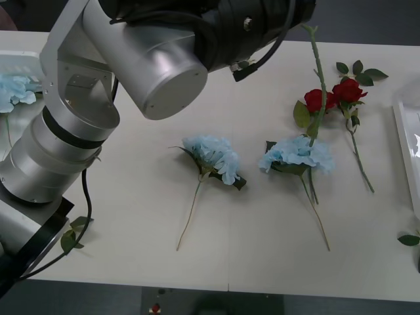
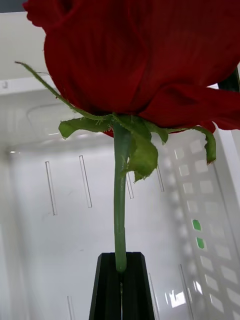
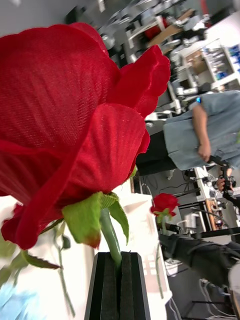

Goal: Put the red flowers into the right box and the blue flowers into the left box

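My left gripper (image 3: pixel 119 255) is shut on the stem of a red flower (image 3: pixel 65 125), whose head looms close to the wrist camera. My right gripper (image 2: pixel 120 257) is shut on another red flower (image 2: pixel 135 55), held upright over the white floor of the right box (image 2: pixel 50 200). Two more red flowers (image 1: pixel 315 100) (image 1: pixel 348 90) lie on the table at the back right. Two blue flowers (image 1: pixel 213 156) (image 1: pixel 298 154) lie mid-table. The left box (image 1: pixel 20 62) at the far left holds a blue flower (image 1: pixel 16 88). The right box (image 1: pixel 407 151) shows at the right edge.
My left arm (image 1: pixel 131 59) crosses the upper left of the front view. A long green stem (image 1: pixel 318 79) rises beside its dark end. Loose leaf sprigs lie at the front left (image 1: pixel 72 236) and front right (image 1: pixel 408 239). The table's front edge (image 1: pixel 230 289) is near.
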### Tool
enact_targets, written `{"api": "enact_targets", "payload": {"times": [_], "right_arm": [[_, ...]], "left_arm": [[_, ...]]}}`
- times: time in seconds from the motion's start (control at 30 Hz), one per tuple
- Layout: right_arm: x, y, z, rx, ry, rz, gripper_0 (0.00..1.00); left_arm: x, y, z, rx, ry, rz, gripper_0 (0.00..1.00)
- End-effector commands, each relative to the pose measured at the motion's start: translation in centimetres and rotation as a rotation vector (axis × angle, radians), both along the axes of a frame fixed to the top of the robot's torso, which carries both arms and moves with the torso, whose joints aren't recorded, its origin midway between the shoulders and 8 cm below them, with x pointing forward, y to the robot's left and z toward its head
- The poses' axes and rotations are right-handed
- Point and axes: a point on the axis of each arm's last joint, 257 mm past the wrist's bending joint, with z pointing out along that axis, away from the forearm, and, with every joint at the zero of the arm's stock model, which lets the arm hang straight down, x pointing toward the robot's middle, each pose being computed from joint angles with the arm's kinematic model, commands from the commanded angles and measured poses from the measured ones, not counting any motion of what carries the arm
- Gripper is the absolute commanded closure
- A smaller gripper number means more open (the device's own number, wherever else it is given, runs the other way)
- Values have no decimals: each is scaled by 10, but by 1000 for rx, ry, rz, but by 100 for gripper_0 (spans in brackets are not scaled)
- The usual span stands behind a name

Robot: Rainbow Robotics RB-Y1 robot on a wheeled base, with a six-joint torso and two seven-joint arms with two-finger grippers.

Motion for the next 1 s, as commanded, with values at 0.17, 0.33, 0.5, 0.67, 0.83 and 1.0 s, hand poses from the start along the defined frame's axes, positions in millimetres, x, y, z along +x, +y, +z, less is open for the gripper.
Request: {"api": "enact_targets", "payload": {"times": [0.17, 0.33, 0.5, 0.67, 0.83, 1.0], "right_arm": [[14, -16, 0, -95, -32, -11, 97], [12, -12, -4, -81, -15, -3, 10], [13, 6, -2, -72, 13, 45, 0], [17, 68, 18, -3, 39, 194, 0], [6, 138, 40, 160, 41, 370, 0], [-19, 215, 61, 418, 34, 584, 0]], "left_arm": [[-37, -38, 48, -64, -169, -81, 100], [-48, -44, 51, -75, -172, -105, 100], [-47, -43, 54, -88, -180, -89, 100], [-41, -39, 55, -89, -190, -65, 100], [-41, -39, 55, -89, -190, -65, 100], [-41, -39, 55, -89, -190, -65, 100]]}}
